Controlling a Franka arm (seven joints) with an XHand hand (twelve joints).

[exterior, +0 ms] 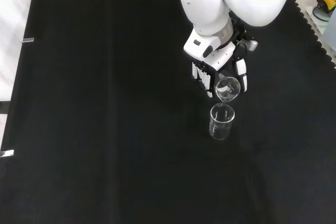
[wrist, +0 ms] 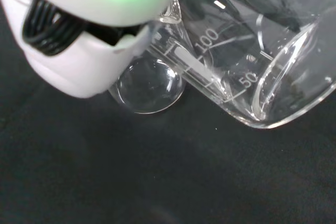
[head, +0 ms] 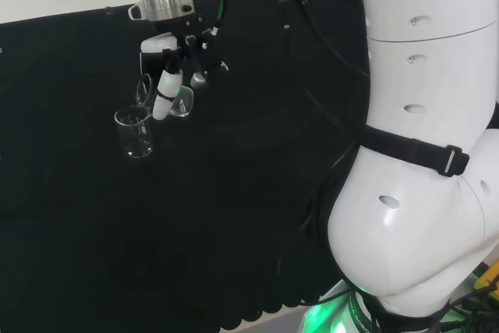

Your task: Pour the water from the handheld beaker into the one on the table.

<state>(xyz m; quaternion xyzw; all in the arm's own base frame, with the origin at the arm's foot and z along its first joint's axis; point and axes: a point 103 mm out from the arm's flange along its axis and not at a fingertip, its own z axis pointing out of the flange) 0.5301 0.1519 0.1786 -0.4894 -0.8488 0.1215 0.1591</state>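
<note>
Your white arm (head: 421, 154) stands at the right of the head view, its large links above the black-clothed tabletop (exterior: 105, 129). In the front view the arm's upper link comes in from the top and ends over the right half of the cloth.

Your hand (exterior: 218, 61) hangs below that link with its fingers (exterior: 242, 74) curled round the handheld beaker (exterior: 227, 88), so the hand is closed on it. This beaker is tipped well over: in the front view its mouth faces down and forward, just below the fingers. In the wrist view (wrist: 247, 66) its printed scale lies slanted and any liquid shows toward the base.

The tabletop beaker (exterior: 221, 121) stands upright on the cloth directly under the fingers, just beneath the tipped mouth. In the head view it (head: 134, 132) stands just left of and below the fingers (head: 166, 91). In the wrist view its round rim (wrist: 149, 85) lies beside the held beaker's spout. You cannot tell from these views whether the two rims touch or whether water is running.
</note>
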